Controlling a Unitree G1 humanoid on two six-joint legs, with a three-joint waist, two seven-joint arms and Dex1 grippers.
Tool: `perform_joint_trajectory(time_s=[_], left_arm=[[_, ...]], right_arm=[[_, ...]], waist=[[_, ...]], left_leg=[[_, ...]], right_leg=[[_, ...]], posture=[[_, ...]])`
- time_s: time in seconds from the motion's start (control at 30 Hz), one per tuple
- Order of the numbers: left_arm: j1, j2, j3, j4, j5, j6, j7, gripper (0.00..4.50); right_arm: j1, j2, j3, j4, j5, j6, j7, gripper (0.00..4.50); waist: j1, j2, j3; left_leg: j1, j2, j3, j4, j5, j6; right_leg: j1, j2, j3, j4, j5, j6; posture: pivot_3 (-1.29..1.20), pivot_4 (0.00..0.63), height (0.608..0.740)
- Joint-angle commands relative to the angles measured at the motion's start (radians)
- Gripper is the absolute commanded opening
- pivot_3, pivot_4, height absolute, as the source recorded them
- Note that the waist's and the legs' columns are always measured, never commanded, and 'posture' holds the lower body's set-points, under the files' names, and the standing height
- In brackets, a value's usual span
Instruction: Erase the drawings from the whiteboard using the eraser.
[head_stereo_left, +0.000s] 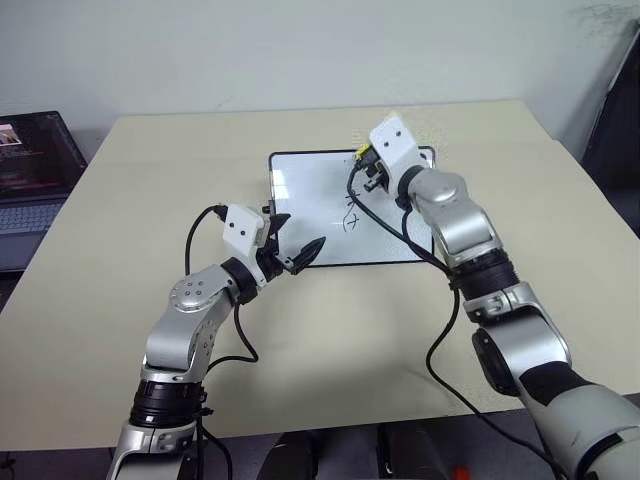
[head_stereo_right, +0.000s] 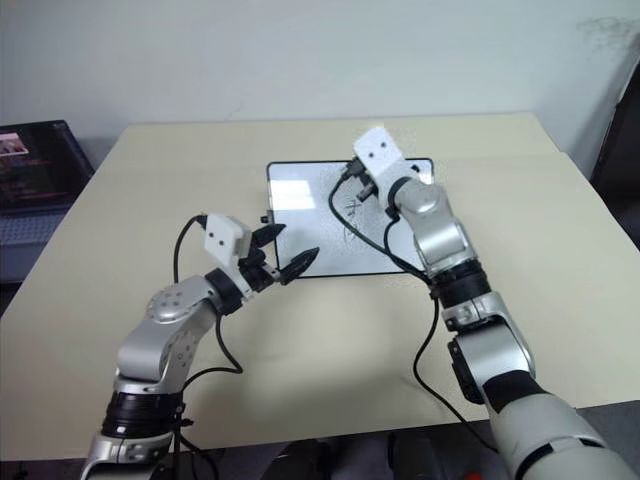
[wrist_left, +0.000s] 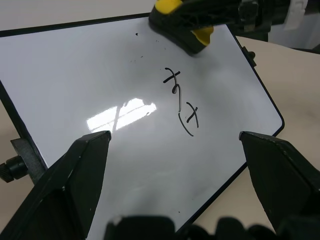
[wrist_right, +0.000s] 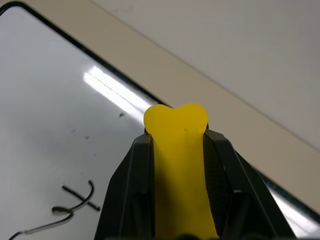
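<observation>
Laptop (head_stereo_left: 35, 170) at far left, off the table (head_stereo_left: 150, 200); not my concern.

Left gripper (head_stereo_left: 295, 250): fingers spread wide, nothing held, poised at the near left corner of the whiteboard (head_stereo_left: 300, 180). I judge it well placed to steady the frame if the board slides.

Whiteboard: flat on the table, centre. Upper area looks clean apart from a few specks.

Drawings (wrist_left: 182, 102): short column of black strokes, right of the board's middle, not yet wiped.

Right gripper (wrist_right: 177, 150): clamped on the eraser (wrist_right: 180, 165), yellow block pinched between both fingers, hovering over the board's far right part, beyond the strokes.

Step in hand, as I read it: bring the eraser onto the marks. I would lower until the black face sits flat, then drag toward me along the column, pressing evenly; a tilted edge may leave streaks.
</observation>
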Motion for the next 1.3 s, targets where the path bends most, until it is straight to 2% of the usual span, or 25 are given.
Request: perform_joint_trajectory(time_s=[0.03, 0.6, 1.3], left_arm=[[-0.013, -0.002, 0.004, -0.019, -0.006, -0.011, 0.000, 4.50], [0.022, 0.007, 0.017, -0.055, -0.009, -0.003, 0.018, 4.50], [-0.005, -0.006, 0.004, -0.039, -0.012, 0.003, 0.012, 4.50]], right_arm=[[-0.046, 0.012, -0.019, 0.018, 0.008, -0.049, -0.013, 0.98], [-0.122, 0.119, -0.002, 0.153, 0.007, -0.155, -0.014, 0.98], [-0.032, 0.008, 0.075, 0.080, -0.095, -0.017, 0.042, 0.98]], waist=[[-0.001, 0.000, 0.000], [-0.003, 0.000, 0.000], [0.000, 0.000, 0.000]], left_leg=[[0.000, 0.000, 0.000, 0.000, 0.000, 0.000], [-0.001, 0.000, 0.000, 0.000, 0.000, 0.000], [-0.001, -0.001, 0.000, 0.001, 0.000, 0.000]], right_leg=[[0.000, 0.000, 0.000, 0.000, 0.000, 0.000], [-0.001, 0.000, 0.000, 0.000, 0.000, 0.000], [0.000, 0.000, 0.000, 0.001, 0.000, 0.000]], posture=[[0.00, 0.150, 0.740], [0.00, 0.150, 0.740], [0.00, 0.150, 0.740]])
